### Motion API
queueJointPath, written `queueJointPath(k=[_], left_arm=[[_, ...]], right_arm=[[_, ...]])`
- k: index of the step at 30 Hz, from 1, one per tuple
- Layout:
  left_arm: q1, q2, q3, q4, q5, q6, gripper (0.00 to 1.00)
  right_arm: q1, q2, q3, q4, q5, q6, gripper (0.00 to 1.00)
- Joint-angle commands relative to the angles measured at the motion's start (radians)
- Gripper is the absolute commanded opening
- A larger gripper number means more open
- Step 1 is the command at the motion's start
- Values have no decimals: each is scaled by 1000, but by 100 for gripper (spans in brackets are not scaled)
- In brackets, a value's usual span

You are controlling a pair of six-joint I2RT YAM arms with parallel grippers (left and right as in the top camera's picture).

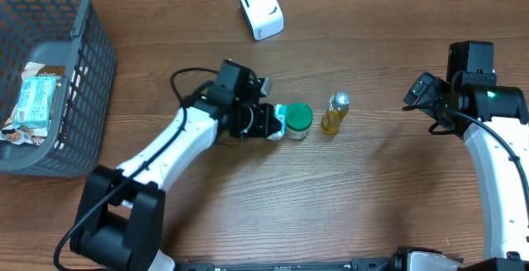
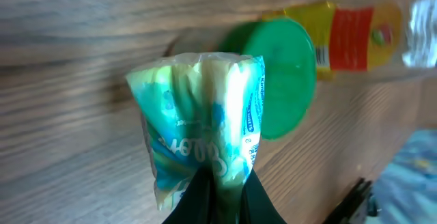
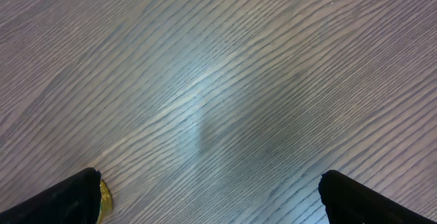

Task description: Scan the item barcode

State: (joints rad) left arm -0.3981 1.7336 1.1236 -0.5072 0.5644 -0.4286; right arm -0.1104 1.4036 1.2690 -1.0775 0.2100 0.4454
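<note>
Left gripper (image 1: 269, 124): I saw it clamped on the packet (image 2: 205, 128), just beside the green lid (image 2: 287, 67).
Packet print: too blurred for me to read.
Right gripper (image 3: 213, 200): spread wide, empty, fingers cropped.

Green-lidded jar (image 1: 298, 119), yellow-and-red bottle (image 1: 334, 114), teal-and-white packet (image 2: 201, 125), grey basket (image 1: 89, 60), brown wood-grain table (image 1: 372, 197)
</note>
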Motion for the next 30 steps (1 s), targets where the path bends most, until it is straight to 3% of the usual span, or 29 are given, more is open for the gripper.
queueJointPath(k=[1, 11, 15, 30], left_arm=[[41, 14, -5, 21, 84, -3, 4], [24, 101, -15, 62, 106, 29, 4], [23, 138, -15, 143, 333, 78, 4], [18, 141, -58, 108, 197, 77, 4]], right_arm=[[-1, 2, 11, 2, 6, 7, 100], [-1, 2, 11, 2, 6, 7, 100], [-1, 2, 11, 2, 6, 7, 100], [-1, 2, 11, 2, 6, 7, 100]])
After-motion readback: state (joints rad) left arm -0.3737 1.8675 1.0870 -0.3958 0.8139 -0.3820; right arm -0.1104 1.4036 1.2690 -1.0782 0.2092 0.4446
